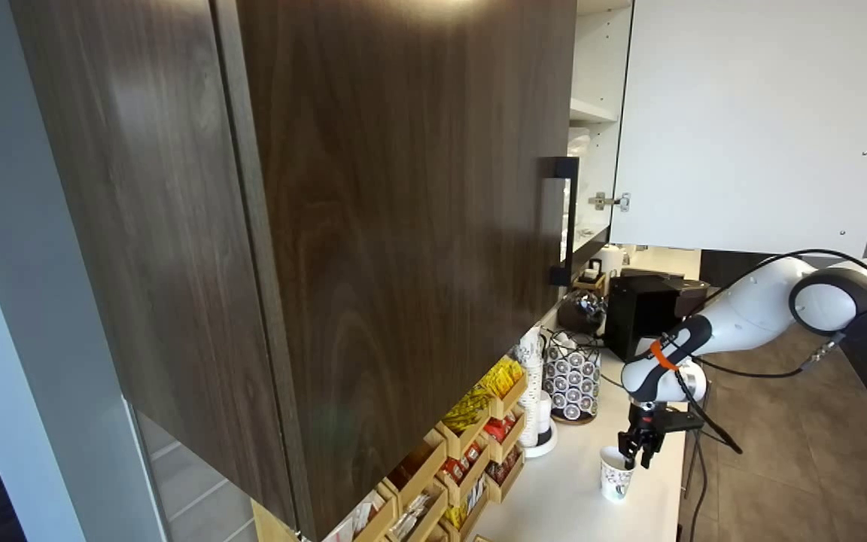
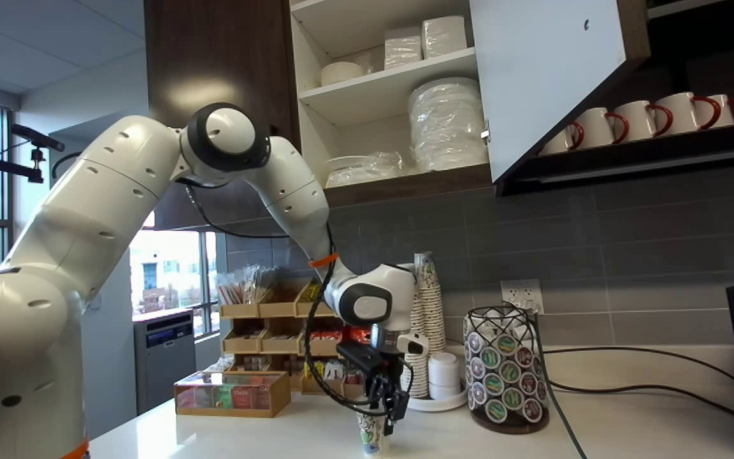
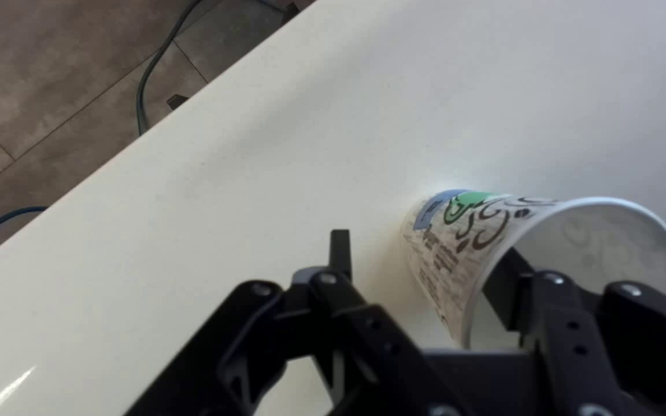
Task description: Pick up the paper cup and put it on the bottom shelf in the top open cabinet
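The paper cup [image 1: 614,476] is tapered, white with a dark print and a green patch, and stands upright on the white counter. It also shows in an exterior view [image 2: 372,435] and in the wrist view [image 3: 460,237]. My gripper [image 3: 422,266] is open over the cup's rim. One finger is inside the cup's mouth and the other is outside, apart from the wall. The gripper also shows in both exterior views [image 1: 637,456] [image 2: 385,417]. The top open cabinet [image 2: 308,137] is above the counter. Its bottom shelf [image 2: 407,170] shows as a thin pale strip.
Wrapped plates [image 2: 446,124] and a clear bag of plates [image 2: 364,169] stand on the bottom shelf. A white door [image 2: 552,64] hangs open. A pod rack [image 2: 506,370], cup stacks [image 2: 431,299] and a snack organizer [image 2: 278,344] line the counter. A dark cabinet door [image 1: 411,226] is beside the opening.
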